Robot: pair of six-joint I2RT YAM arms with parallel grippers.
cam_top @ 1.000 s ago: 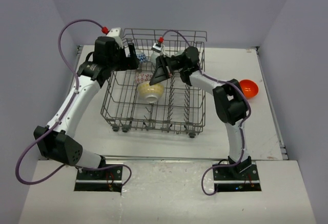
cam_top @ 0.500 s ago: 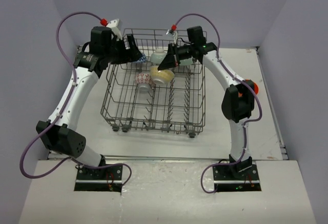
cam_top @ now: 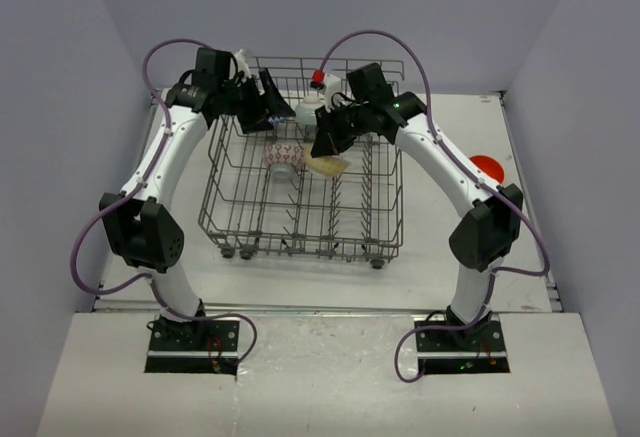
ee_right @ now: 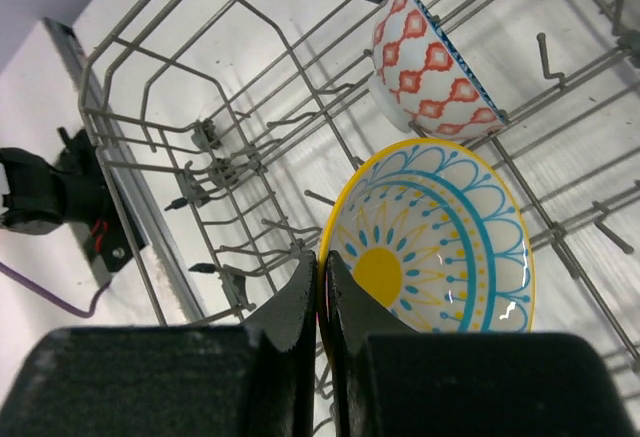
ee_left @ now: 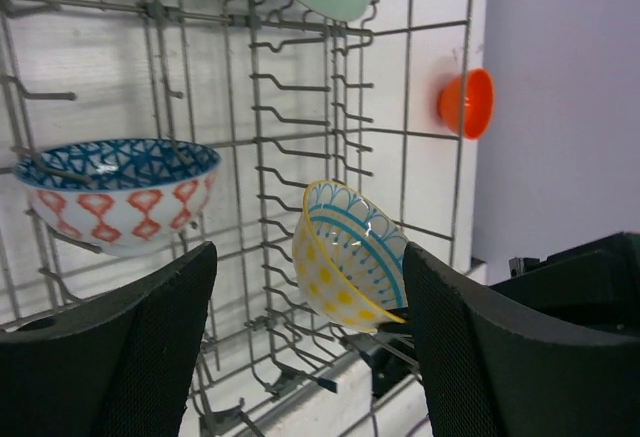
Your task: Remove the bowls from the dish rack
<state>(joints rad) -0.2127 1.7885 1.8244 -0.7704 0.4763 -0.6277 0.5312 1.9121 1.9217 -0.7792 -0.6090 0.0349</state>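
Pinching glossy round bowl's [ee_right: 430, 232] thin rim: right gripper [ee_right: 322, 287]

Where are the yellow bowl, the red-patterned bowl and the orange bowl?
yellow bowl [ee_right: 430, 247]: right wrist view, its patterned inside.
red-patterned bowl [ee_left: 120, 207]: left wrist view, its outer wall.
orange bowl [ee_left: 464, 103]: left wrist view, its outer wall.

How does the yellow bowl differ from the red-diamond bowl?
The yellow bowl has blue arcs and a yellow sun inside; the red-diamond bowl is white outside with blue triangles inside. The yellow bowl is tilted on its side; the red-diamond bowl sits nearly upright. The right gripper pinches the yellow bowl's rim; the red-diamond bowl rests free on the rack. Both are small, round and patterned.
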